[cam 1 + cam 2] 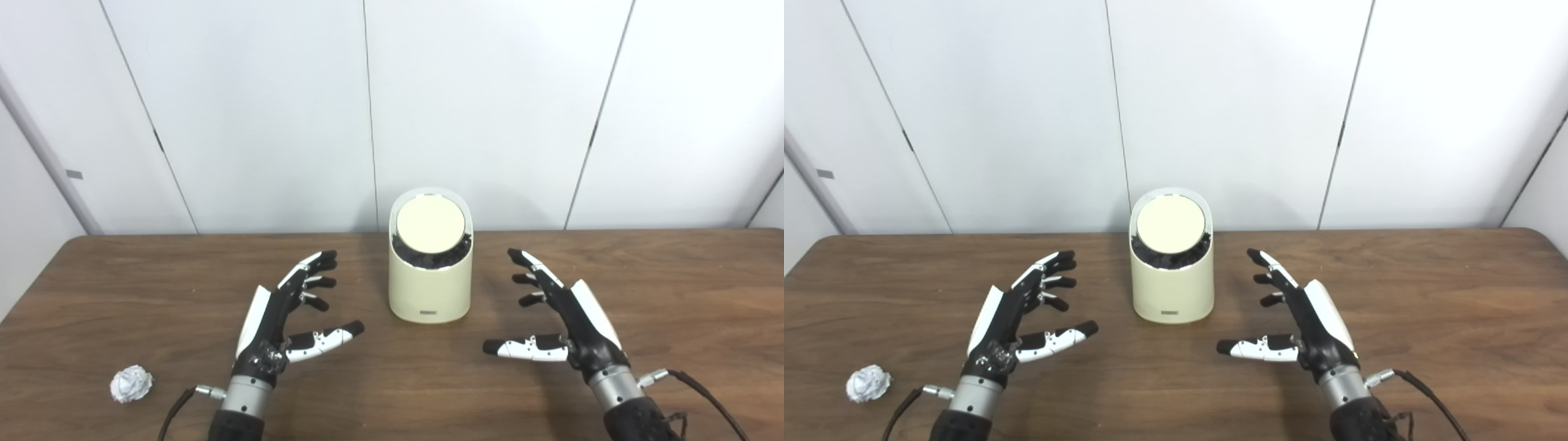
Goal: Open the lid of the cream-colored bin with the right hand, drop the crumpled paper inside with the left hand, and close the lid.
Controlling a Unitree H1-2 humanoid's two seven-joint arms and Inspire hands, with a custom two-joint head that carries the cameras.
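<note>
A cream-colored bin stands upright near the middle of a dark wood-grain table, toward the far edge and close to the white panelled wall behind it. Its round lid is tilted to face the cameras and sits closed in the slanted top opening, with a band of dark, crinkled liner showing just below the lid's lower rim. A small label plate sits low on the front of the bin's body. The left robot hand is above the table to the left of the bin and a little nearer the cameras, spread wide and holding nothing, its fingers reaching toward the bin and its thumb stretched out sideways to the right. The right robot hand mirrors it on the other side of the bin, likewise spread wide and empty, with its thumb pointing left. Neither one touches the bin. The crumpled paper, a white ball, lies on the table near the front left corner, well apart from the bin and just left of the left wrist. Thin cables trail from both wrists.
</note>
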